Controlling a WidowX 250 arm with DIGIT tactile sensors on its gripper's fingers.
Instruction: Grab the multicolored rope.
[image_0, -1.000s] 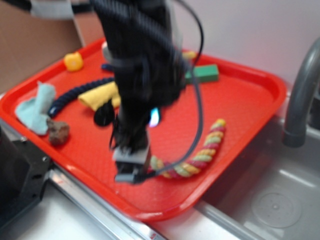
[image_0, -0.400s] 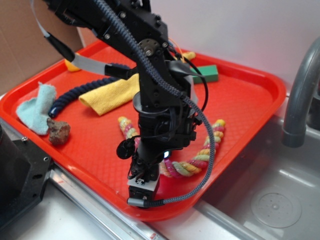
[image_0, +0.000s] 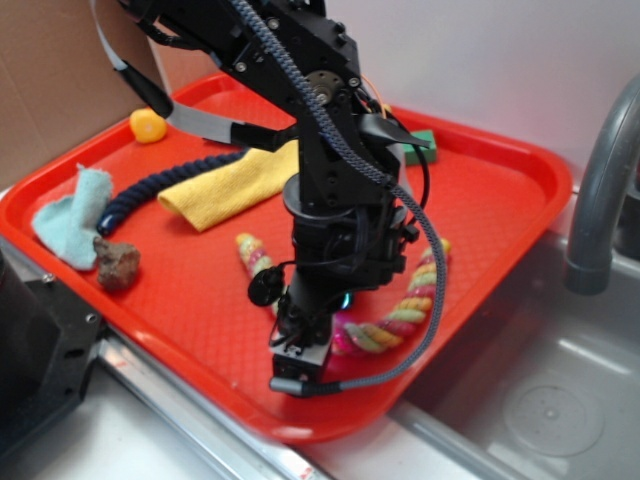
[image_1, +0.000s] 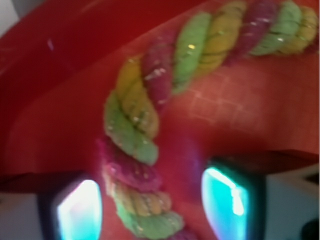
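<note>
Claw hung wide astride the rope toward 6 o'clock, apparently needing only to close.

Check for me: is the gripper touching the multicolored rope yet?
Cannot tell. In the wrist view the multicolored rope runs between the open gripper fingers, but blur hides any contact; the exterior view blocks it with the arm.

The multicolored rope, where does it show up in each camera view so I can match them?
Exterior: the multicolored rope curves across the tray's near right part, its middle hidden behind the arm.
Wrist: it bends from the top right down to the bottom centre, between the glowing fingertips.
Shared landmark: the red tray.
</note>
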